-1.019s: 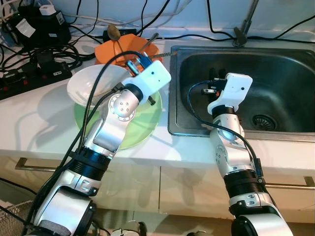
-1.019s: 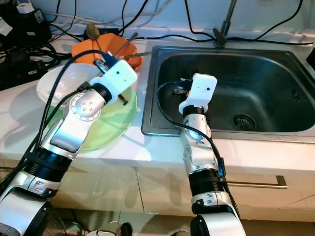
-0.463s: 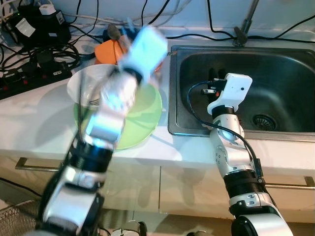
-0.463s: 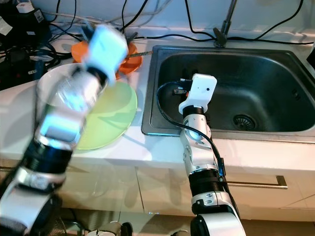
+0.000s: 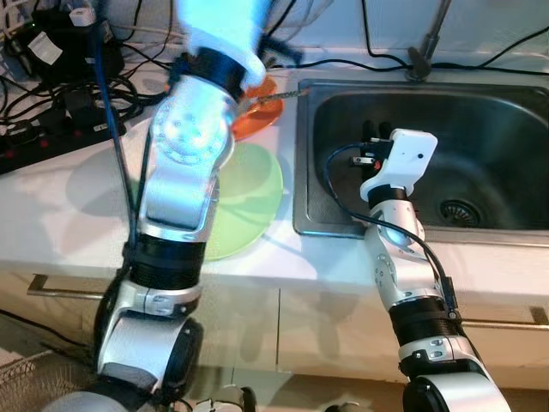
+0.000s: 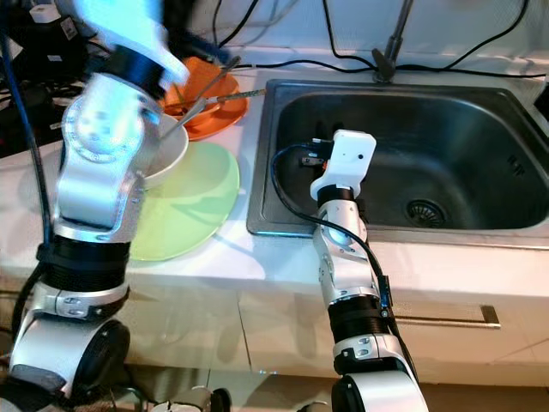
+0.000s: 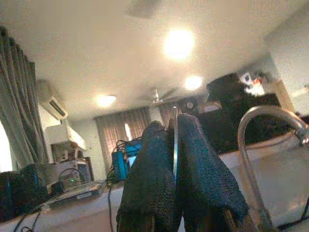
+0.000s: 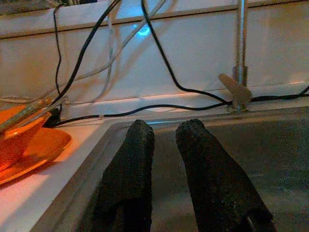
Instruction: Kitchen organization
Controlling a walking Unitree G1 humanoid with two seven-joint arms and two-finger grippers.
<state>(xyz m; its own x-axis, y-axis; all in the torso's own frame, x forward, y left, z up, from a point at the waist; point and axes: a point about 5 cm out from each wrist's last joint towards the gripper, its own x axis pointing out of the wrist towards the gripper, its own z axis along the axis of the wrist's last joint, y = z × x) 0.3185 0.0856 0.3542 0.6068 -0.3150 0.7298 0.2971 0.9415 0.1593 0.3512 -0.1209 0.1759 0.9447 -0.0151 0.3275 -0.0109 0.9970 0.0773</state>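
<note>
1. Bowl, white, sits tilted on the green plate on the bench, partly hidden behind the left arm; a second ago it was plainly in view.
2. Left gripper has swung upward since then; its fingers clamp a thin metal edge, thing not identifiable.
3. Right gripper has stayed over the sink, fingers slightly parted, holding nothing.
4. Orange dish with utensils stands behind the plate; cables run along the wall.
</note>
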